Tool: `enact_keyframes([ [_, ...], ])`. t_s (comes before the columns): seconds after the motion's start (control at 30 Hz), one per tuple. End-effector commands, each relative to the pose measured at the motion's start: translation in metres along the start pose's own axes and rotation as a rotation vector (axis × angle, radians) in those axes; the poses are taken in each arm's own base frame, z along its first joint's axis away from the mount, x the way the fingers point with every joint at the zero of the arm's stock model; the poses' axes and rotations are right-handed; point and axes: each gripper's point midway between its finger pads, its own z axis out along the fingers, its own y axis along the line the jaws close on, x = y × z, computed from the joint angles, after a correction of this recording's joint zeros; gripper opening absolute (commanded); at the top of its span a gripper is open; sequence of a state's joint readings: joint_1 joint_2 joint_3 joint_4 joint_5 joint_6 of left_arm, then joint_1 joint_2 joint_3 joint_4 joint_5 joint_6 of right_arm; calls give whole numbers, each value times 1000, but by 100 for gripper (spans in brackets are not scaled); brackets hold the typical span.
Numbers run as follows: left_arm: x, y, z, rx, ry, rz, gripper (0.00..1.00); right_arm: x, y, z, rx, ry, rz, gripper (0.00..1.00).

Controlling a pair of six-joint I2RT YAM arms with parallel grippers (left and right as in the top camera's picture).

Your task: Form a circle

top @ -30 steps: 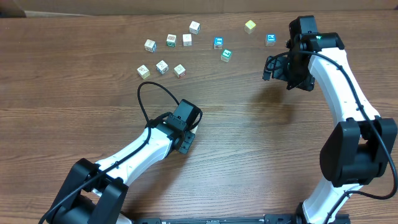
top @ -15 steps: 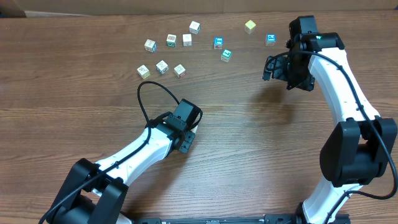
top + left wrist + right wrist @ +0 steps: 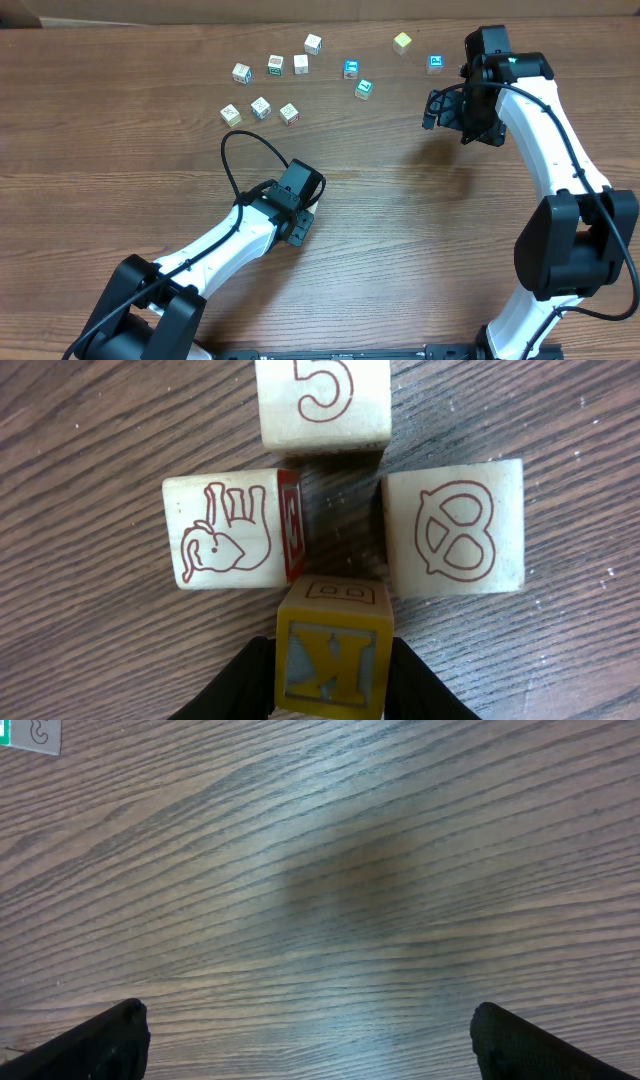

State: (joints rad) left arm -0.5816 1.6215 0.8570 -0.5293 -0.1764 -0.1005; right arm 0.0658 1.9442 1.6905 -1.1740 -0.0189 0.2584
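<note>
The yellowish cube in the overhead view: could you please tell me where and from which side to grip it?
Grip the yellowish cube across two opposite side faces, coming straight down from above. It stands alone with bare table all round, so any pair is free; the open right tool is nearer.

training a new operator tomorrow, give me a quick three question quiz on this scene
1. True or false: the right gripper holds a cube.
2. The left gripper is shut on: A) the yellow K block B) a marble C) nothing
3. Fill in: in the left wrist view, with the elephant block on the left and the pretzel block on the right, the top block shows the number ___.
Key: 1 false; 2 A; 3 5.
</note>
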Motion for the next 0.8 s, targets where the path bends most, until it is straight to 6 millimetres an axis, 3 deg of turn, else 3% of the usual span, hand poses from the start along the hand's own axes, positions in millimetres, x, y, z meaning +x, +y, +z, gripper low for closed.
enact_keyframes([
  [0.0, 2, 1, 2, -10, 5, 25, 31, -5, 0, -10, -8, -32, 7, 100],
  [0.77, 2, 0, 2, -2, 7, 36, 28, -5, 0, -10, -8, -32, 7, 100],
])
